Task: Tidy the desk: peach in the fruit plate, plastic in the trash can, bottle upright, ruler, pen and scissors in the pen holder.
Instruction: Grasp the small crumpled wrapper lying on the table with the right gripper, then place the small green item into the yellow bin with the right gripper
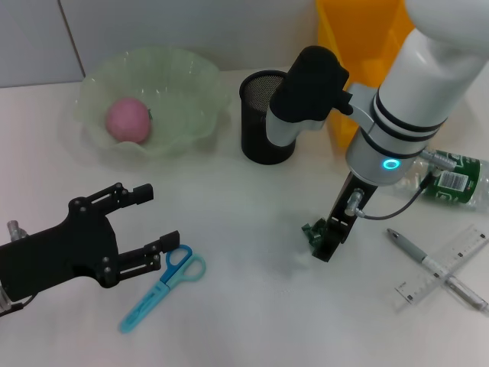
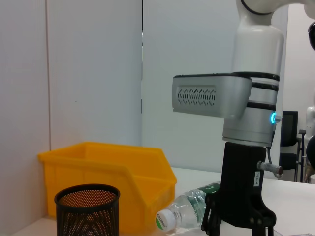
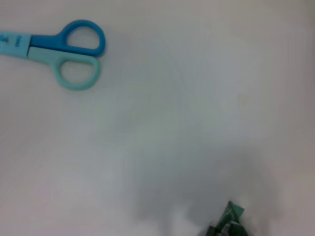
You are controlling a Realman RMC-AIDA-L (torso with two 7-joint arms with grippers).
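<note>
Your right tool (image 1: 324, 243) is lowered to mid-desk, its fingers open beside a scrap of green plastic (image 1: 312, 232), ready to take it to the yellow bin (image 1: 359, 46) at the far edge. Your left tool (image 1: 145, 229) hovers open by the near left edge, just beside the scissors (image 1: 163, 287). The peach (image 1: 127, 119) already sits in the plate (image 1: 191, 76) at the far left. The bottle (image 1: 451, 177) lies sideways; ruler (image 1: 443, 267) and pen (image 1: 432, 264) lie crossed near the right edge. The holder (image 1: 256, 115) stands far centre. White desk (image 1: 252, 321), pale walls.

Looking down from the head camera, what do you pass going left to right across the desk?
Left pincer → peach in the fruit plate → scissors → pen holder → right pincer beside green plastic → ruler.
</note>
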